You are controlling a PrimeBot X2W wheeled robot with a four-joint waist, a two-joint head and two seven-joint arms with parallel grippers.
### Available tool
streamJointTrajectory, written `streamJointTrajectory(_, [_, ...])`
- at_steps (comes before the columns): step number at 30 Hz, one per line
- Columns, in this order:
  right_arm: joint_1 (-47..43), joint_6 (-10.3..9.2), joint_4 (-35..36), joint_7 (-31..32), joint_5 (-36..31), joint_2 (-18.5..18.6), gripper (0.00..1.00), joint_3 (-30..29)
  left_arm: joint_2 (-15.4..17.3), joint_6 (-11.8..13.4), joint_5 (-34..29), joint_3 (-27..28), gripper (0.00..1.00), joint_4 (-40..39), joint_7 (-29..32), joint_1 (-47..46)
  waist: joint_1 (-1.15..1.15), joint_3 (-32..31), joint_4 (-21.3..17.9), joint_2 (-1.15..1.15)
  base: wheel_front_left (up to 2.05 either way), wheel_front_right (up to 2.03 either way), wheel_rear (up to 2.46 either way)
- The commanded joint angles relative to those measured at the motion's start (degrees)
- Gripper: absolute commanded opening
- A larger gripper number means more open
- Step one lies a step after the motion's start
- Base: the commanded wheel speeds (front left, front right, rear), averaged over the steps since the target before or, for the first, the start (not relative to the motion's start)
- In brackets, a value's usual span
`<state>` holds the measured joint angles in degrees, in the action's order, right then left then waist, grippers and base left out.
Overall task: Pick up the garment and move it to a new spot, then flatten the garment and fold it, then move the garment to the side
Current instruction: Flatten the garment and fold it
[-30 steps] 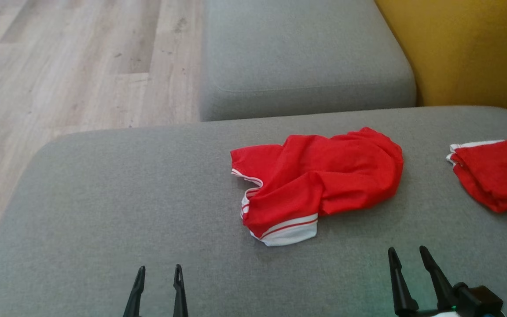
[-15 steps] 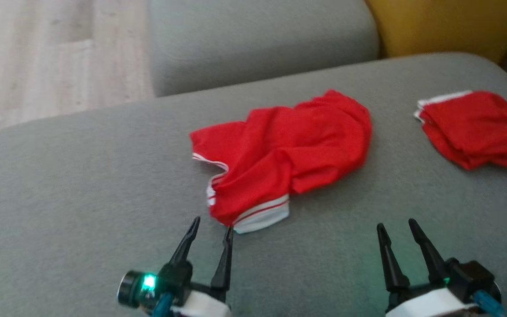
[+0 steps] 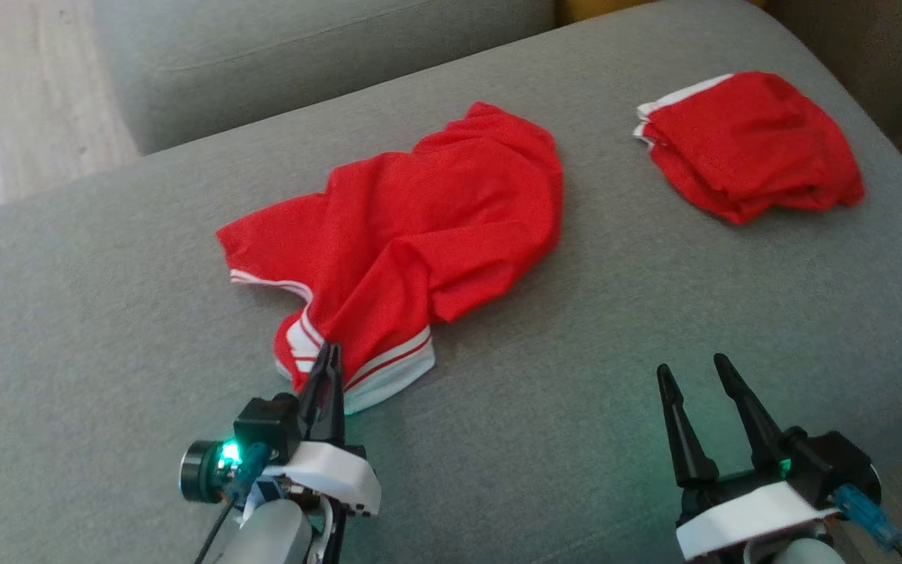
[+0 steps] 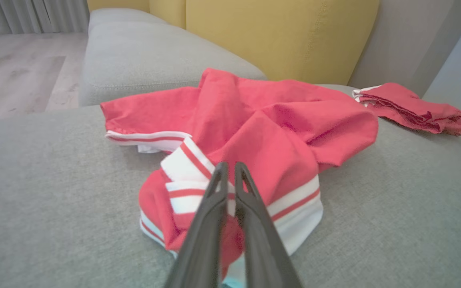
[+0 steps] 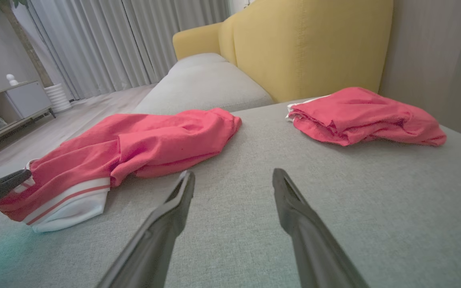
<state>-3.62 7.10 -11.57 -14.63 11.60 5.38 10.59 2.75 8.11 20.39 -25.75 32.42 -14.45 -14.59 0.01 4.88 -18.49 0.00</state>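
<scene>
A crumpled red garment (image 3: 435, 211) with white striped hems lies in the middle of the grey sofa cushion (image 3: 106, 274). My left gripper (image 3: 331, 352) sits at its near white hem, fingers pressed together on the cloth; in the left wrist view the left gripper (image 4: 229, 166) pinches the striped edge of the garment (image 4: 274, 120). My right gripper (image 3: 694, 368) stands open over bare cushion, to the right of the garment and apart from it. From the right wrist, the right gripper (image 5: 232, 176) is spread wide with the garment (image 5: 154, 140) ahead and to the left.
A second red garment (image 3: 748, 145), folded, lies at the cushion's far right. Another grey cushion (image 3: 302, 47) lies beyond, with wooden floor (image 3: 28, 117) at the left. A yellow backrest (image 5: 314, 48) rises behind. The cushion's right edge drops off near the folded piece.
The head camera has swung, shifting the whole scene. My left gripper moved forward to the garment's near hem and closed from open. The right gripper stayed open.
</scene>
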Motion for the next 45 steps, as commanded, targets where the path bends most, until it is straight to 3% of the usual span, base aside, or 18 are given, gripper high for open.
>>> streamJointTrajectory(1, [1.85,0.39,1.68,-0.37,0.05,0.16,1.00,1.29,0.13,-0.69,0.81,1.71,0.00,-0.95,-0.55,-2.28,-0.01,-0.25,-1.57,0.00,0.00,0.00,0.00])
streamJointTrajectory(8, [1.48,0.39,1.48,-0.37,0.53,-0.67,1.00,1.98,0.13,-2.21,2.77,-0.95,0.00,-3.46,-0.55,-5.12,-0.01,-2.78,-4.85,0.00,0.00,0.00,0.00])
streamJointTrajectory(17, [0.49,0.39,1.64,-0.37,0.57,-1.24,1.00,2.66,0.13,-4.00,6.30,-9.91,0.00,-14.52,-0.55,-15.71,-0.01,-4.02,-4.98,0.00,0.00,0.00,0.00])
streamJointTrajectory(21, [1.44,0.39,1.84,-0.37,0.41,-1.17,1.00,3.48,0.13,-2.71,7.13,-12.69,0.00,-17.54,-0.55,-24.79,-0.01,-4.48,-5.54,0.00,0.00,0.00,0.00])
streamJointTrajectory(24, [1.50,0.39,2.34,-0.37,0.45,-1.29,1.00,3.63,0.13,1.14,4.07,-13.45,0.00,-14.51,-0.55,-28.32,-0.01,-4.80,-5.85,0.00,0.00,0.00,0.00])
streamJointTrajectory(25, [1.40,0.39,2.53,-0.37,0.44,-1.33,1.00,3.62,0.13,2.99,2.40,-13.34,1.00,-12.57,-0.55,-28.32,-0.01,-4.79,-5.83,0.00,0.00,0.00,0.00])
streamJointTrajectory(30, [-0.08,0.39,3.61,-0.37,0.38,-1.18,1.00,1.78,0.99,10.56,-2.91,-12.09,1.00,-4.83,-0.55,-21.05,-0.01,-4.23,-3.16,0.00,0.00,0.00,0.00])
streamJointTrajectory(37, [-0.06,0.39,4.51,-0.37,-0.01,-0.39,1.00,2.13,2.92,13.83,-2.73,-9.45,1.00,4.22,-0.55,-9.86,-0.01,-2.60,1.35,0.00,0.00,0.00,0.00])
streamJointTrajectory(41, [1.40,0.39,4.74,-0.37,0.10,-0.27,1.00,3.05,2.64,13.20,-1.05,-6.68,1.00,7.37,-0.55,-8.48,-0.01,-1.15,2.20,0.00,0.00,0.00,0.00])
streamJointTrajectory(45, [2.36,0.39,4.58,-0.37,0.35,-0.03,1.00,4.13,1.53,10.58,1.14,-4.49,1.00,9.71,-0.55,-9.27,-0.01,0.01,1.81,0.00,0.00,0.00,0.00])
